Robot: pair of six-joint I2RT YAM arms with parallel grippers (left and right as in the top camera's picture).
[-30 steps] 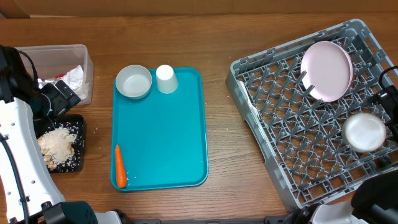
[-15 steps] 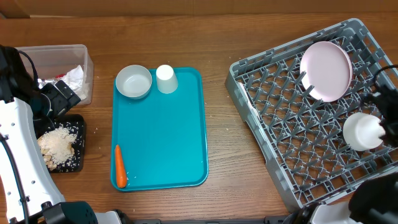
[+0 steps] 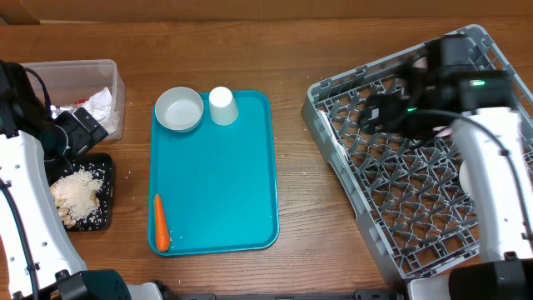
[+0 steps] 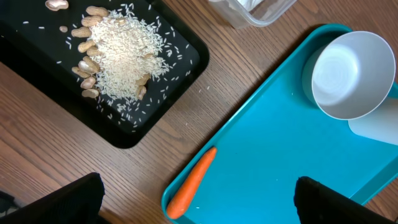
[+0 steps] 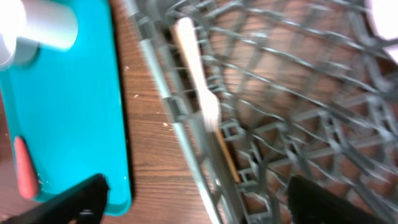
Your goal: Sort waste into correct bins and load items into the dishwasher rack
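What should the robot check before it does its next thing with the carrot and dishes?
1. Left hand open and empty: ok.
2. Right hand empty: ok, fingers apart over the rack.
3. Carrot free to grab: ok, lies alone by the teal tray's edge.
4. Bowl and cup loaded: not ok, both sit on the teal tray.
5. Spoon in rack: ok, lies along the wall.
6. Plate standing firmly: cannot tell, only a blurred edge shows.
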